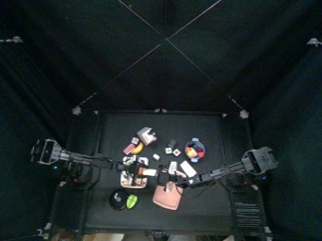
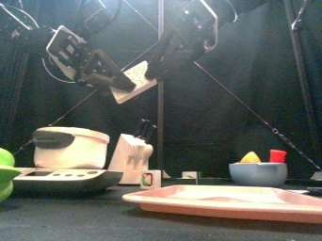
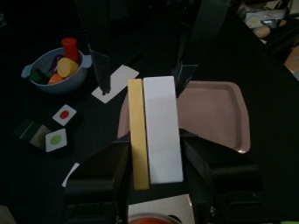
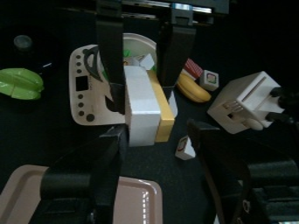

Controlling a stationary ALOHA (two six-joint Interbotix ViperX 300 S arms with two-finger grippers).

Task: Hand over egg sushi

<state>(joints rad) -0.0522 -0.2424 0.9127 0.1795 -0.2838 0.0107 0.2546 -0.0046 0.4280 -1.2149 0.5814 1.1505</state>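
Egg sushi point(image 3: 153, 131), white block with yellow strip, is clasped at one end by the left gripper point(image 3: 153, 171), at the right gripper's point(image 4: 149, 144) twelve o'clock, above the pink tray point(image 2: 227, 200).

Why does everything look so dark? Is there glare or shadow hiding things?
Top view: the black curtains and table swallow the light, so the items show as dim specks. Front view: light catches the pink tray along its rim. Left wrist view: the egg sushi stands out bright. Right wrist view: a pale glare streak crosses the tray.
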